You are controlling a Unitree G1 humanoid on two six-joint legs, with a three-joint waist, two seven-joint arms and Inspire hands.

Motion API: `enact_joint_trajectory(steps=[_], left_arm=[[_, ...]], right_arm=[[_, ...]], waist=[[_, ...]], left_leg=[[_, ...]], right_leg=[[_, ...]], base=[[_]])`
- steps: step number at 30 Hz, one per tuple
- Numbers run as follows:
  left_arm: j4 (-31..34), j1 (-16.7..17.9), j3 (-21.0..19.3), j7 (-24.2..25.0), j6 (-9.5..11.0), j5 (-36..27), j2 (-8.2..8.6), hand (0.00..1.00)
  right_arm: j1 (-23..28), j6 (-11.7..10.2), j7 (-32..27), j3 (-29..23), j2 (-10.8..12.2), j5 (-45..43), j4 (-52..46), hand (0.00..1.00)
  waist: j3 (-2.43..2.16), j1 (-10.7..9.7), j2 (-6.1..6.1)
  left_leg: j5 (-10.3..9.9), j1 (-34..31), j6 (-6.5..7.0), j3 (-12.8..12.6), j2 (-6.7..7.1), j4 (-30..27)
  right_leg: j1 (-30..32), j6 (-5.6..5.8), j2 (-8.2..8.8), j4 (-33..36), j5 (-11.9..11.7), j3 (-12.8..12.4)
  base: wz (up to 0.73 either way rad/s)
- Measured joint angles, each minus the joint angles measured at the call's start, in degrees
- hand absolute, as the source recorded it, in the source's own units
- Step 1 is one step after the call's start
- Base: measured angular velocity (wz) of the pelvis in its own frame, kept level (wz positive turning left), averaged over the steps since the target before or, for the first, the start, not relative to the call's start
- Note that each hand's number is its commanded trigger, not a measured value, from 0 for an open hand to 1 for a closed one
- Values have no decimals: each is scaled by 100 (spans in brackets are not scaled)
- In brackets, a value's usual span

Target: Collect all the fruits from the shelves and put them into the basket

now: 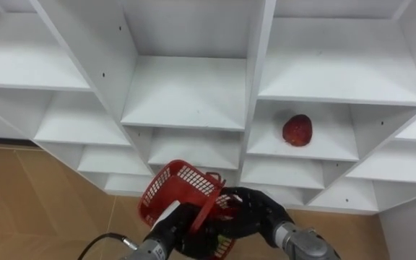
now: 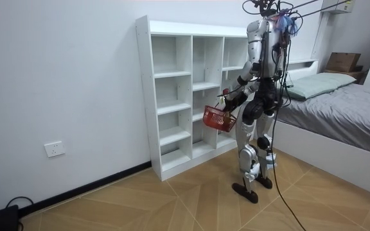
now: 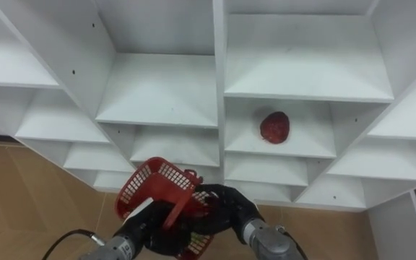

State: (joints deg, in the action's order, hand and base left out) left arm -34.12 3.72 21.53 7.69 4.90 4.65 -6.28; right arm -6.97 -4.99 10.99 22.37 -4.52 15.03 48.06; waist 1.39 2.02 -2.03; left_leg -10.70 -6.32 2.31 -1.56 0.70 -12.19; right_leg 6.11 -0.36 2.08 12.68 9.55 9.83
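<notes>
A: One fruit [image 1: 298, 130], red and round, is what I count on the shelves. Where is it from the hands?
B: Up and to the right of the right hand [image 1: 258, 209], well apart from it, lying on a shelf [image 1: 331, 148] of the white closet [image 1: 183, 94].
A: And the basket [image 1: 173, 184]?
B: Red, tilted, held low before the closet. The left hand [image 1: 191, 235] comes in from lower left, its fingers curled round the handle. The basket's mesh wall and rim rise just above and ahead of that hand.
A: What of the right hand?
B: It comes in from lower right and reaches over the right part of the basket's open top, just beside the left hand. Whether it grips the basket or not I cannot tell, because the dark hand and the mesh run together.
A: Anything in the basket?
B: The hands cover much of its inside, but something yellow-green shows between them.
A: Where does the robot stand?
B: Upright on the wooden floor [image 2: 172, 199], close before the closet. Both hands and the basket are low in front of it, and a bed [image 2: 339, 96] is behind it
</notes>
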Motion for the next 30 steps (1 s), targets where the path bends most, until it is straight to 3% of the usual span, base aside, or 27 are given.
enact_joint_trajectory(steps=[21,30], left_arm=[[-4,7,-5,22,-41,-10,18,100],[-22,40,13,-96,-69,-58,-12,100]], right_arm=[[8,1,47,14,-16,-87,68,0],[51,6,124,63,-85,-135,-55,0]], waist=[[-2,7,0],[-34,-14,30]], left_leg=[[0,-8,0,24,3,-9],[1,3,-1,0,5,-29]], right_leg=[[-9,0,1,4,0,21],[-24,0,4,5,0,24]], base=[[0],[0]])
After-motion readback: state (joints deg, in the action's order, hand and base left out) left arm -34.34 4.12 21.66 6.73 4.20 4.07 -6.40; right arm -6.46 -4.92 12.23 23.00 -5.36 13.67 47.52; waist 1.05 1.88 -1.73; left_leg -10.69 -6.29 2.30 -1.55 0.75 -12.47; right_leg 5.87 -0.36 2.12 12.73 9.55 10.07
